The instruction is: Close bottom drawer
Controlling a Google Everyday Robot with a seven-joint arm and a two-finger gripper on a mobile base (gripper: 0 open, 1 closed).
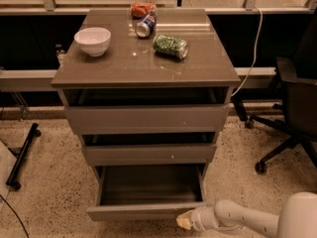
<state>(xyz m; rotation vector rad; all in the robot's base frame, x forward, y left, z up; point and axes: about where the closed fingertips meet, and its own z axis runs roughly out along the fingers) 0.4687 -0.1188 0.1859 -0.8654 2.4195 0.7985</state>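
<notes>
The bottom drawer (148,211) is the lowest of the cabinet's three and stands pulled far out, its shallow grey box (151,185) empty inside. Its plain flat front faces me near the lower edge of the camera view. My gripper (185,222) comes in from the lower right on a white arm (237,218); its pale tip sits against the right end of the drawer front. The middle drawer (148,153) and the top drawer (146,119) above are each slightly open.
On the cabinet top (99,71) stand a white bowl (92,40), a lying soda can (144,26), a green can (170,46) and an orange bag (142,8). A black office chair (292,113) stands at right, a black stand leg (22,155) at left, on speckled floor.
</notes>
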